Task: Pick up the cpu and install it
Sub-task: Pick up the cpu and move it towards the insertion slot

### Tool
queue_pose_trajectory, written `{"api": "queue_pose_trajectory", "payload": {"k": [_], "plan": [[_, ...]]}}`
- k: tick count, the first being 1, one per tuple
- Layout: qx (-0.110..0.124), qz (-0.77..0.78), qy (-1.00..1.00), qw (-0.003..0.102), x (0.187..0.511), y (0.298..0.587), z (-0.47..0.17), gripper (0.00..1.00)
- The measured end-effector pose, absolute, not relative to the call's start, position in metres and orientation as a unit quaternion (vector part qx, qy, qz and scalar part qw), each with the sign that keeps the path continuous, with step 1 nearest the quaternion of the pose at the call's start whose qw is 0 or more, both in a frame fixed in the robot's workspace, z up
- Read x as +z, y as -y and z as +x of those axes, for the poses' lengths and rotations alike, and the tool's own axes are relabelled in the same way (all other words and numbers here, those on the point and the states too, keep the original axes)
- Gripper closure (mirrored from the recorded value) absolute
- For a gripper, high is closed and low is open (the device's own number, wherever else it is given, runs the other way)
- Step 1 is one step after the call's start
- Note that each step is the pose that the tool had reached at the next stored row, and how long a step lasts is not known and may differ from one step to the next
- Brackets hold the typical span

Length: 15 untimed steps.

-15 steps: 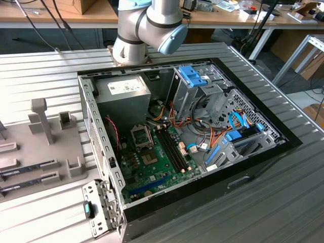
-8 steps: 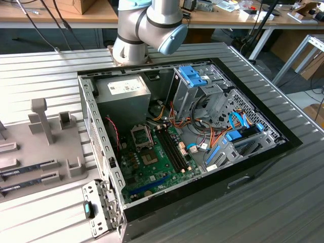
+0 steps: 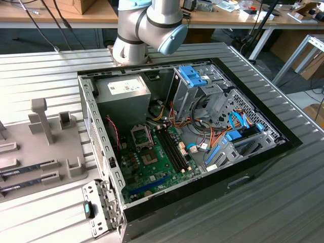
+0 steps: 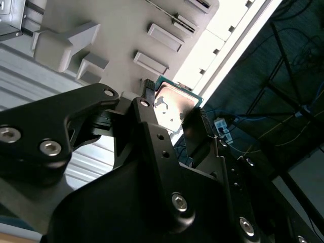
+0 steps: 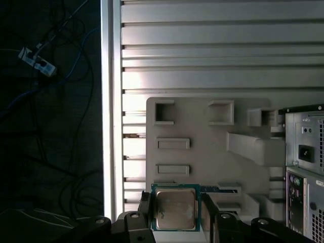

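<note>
1. Because it is pinched by two opposite edges, the cpu (image 5: 175,209) shows its silver-grey top plate and thin green rim in both wrist views. It hangs in the gripper (image 5: 175,212), apart from the grey fixture tray (image 5: 202,126) behind it.
2. The black fingers (image 5: 208,218) are closed on the cpu, one at each side, leaving the plate's face bare.
3. It is probably light, stiff and flat, with a delicate underside. Its smooth edges could slip or tilt, so a firm but gentle hold on those edges suits it best.
4. The tray rests on the slatted table (image 5: 202,50), just beside the open computer case (image 3: 283,147).
5. In the exterior view the motherboard (image 3: 162,157) lies flat inside the case, and the socket (image 3: 142,135) sits on it, well apart from the tray. I cannot tell how the socket's lid stands.
</note>
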<state>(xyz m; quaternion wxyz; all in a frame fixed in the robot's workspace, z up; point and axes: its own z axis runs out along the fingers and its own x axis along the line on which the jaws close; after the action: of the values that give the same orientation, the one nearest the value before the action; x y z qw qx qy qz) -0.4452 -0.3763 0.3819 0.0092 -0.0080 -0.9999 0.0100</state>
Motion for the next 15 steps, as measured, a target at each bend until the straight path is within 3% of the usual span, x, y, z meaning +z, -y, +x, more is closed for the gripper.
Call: {"api": "queue_pose_trajectory", "payload": {"k": [15], "plan": [[0.010, -0.008, 1.000, 0.009, 0.399, 0.376, -0.445, 0.53]]}}
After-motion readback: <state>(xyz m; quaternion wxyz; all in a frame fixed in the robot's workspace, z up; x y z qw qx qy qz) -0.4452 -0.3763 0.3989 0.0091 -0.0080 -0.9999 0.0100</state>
